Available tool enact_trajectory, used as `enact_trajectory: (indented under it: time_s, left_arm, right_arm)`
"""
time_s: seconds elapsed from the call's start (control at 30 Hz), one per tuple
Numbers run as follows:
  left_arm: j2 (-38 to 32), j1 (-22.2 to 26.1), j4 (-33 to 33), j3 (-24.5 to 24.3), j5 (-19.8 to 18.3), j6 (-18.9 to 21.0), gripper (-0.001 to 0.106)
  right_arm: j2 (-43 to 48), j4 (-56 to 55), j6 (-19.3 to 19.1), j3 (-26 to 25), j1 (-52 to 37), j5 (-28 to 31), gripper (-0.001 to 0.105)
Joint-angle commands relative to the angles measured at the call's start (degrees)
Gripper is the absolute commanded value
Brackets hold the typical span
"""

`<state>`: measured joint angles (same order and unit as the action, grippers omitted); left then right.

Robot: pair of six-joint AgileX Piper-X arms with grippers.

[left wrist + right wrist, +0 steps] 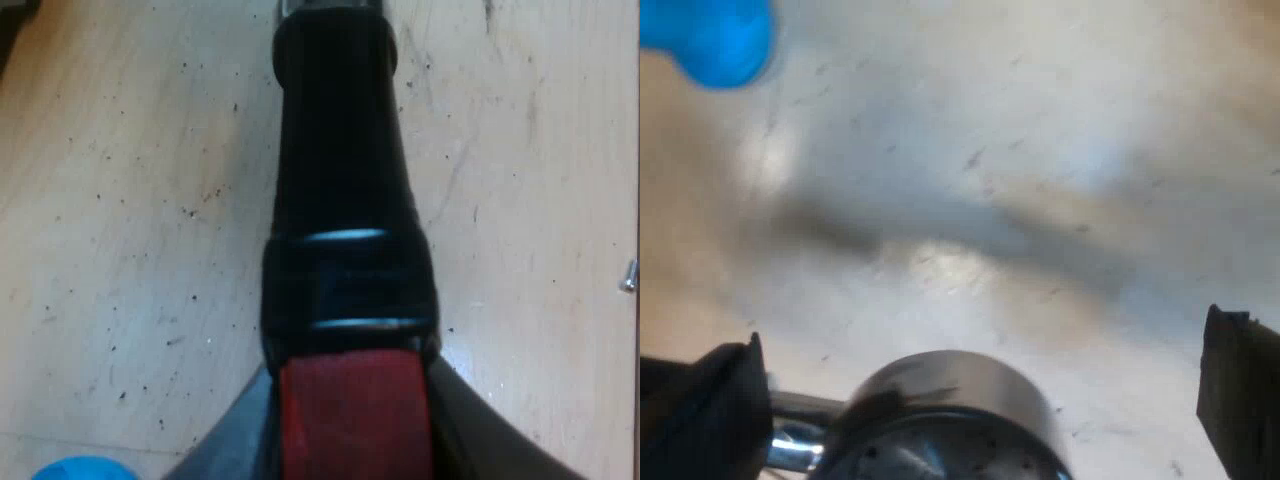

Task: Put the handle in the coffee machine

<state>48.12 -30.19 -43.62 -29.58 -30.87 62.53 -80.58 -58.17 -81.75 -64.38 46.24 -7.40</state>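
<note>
Contact is seen between the left claw (355, 425) and the holder (340, 150): the red end of its dark handle is gripped between the two fingers (225, 450), which are closed against it on either side. From the red end the handle runs away from the claw, past two shiny rings, to a narrower neck where a glimpse of metal is caught. The holder is loose and is held over the pale wooden tabletop (120, 200); whether it rests on the wood or is lifted off it cannot be told. Dark specks are scattered across the wood. A blue tamper (85, 468) is seen on the tabletop near one finger of the left claw, and a small metal piece (629, 275) lies on the wood well apart from the handle.

The right claw (980, 345) is spread wide, with its black fingers (710, 410) far apart. Between them, touched by neither, the holder's round metal basket (950, 420) is seen from close by, with a chrome neck (795, 450) reaching towards one finger; whether that finger is touched cannot be told. Beyond the basket the tabletop (1040, 150) is crossed by a dark shadow, and the blue tamper (715, 35) is seen farther off, well apart from the basket.
</note>
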Motion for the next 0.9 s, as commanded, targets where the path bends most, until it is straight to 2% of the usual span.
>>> enact_trajectory:
  time_s: [0.03, 0.1, 0.2, 0.33, 0.4, 0.43, 0.47, 0.7, 0.83, 0.9]
  left_arm:
    - [-0.29, 0.80, 1.31, -0.62, -2.47, 0.00, 0.000]
    - [-0.29, 2.38, 1.45, -0.62, -2.47, 0.00, 0.000]
    - [-0.29, 6.94, 2.82, -0.62, -2.35, 0.17, 0.000]
    - [-0.29, 10.35, 2.92, -0.62, -2.61, 0.17, 0.000]
    - [-0.29, 13.18, 2.74, -0.62, -4.93, 0.17, 0.000]
    - [-0.29, 14.07, 2.71, -0.62, -6.01, 0.17, 0.001]
    - [-0.29, 15.23, 2.74, -0.62, -6.71, 0.17, 0.001]
    - [0.73, 22.67, 2.02, -0.62, -7.60, 0.17, 0.001]
    - [2.61, 29.73, 1.41, -0.74, -7.60, -3.07, 0.001]
    - [2.95, 30.90, 0.30, -0.96, -7.60, -4.60, 0.001]
  right_arm:
    - [2.29, 0.46, -0.77, -0.40, 0.02, 1.27, 0.087]
    - [3.41, 0.46, -0.28, -0.40, 0.02, 2.12, 0.084]
    - [6.51, 0.34, 2.50, -0.09, 1.12, 8.16, 0.077]
    - [8.58, 1.74, 2.62, -0.13, 4.00, 14.33, 0.075]
    - [9.06, 2.34, 2.96, -0.13, 6.42, 19.84, 0.075]
    - [9.07, 2.37, 2.96, -0.13, 6.42, 19.84, 0.075]
    - [9.05, 2.81, 3.13, -0.13, 8.21, 22.97, 0.075]
    - [9.05, 13.63, 3.54, 4.80, 11.71, 23.47, 0.074]
    - [8.80, 25.17, 3.54, 10.38, 14.78, 24.57, 0.074]
    - [8.60, 28.79, 3.38, 12.12, 15.46, 25.40, 0.074]
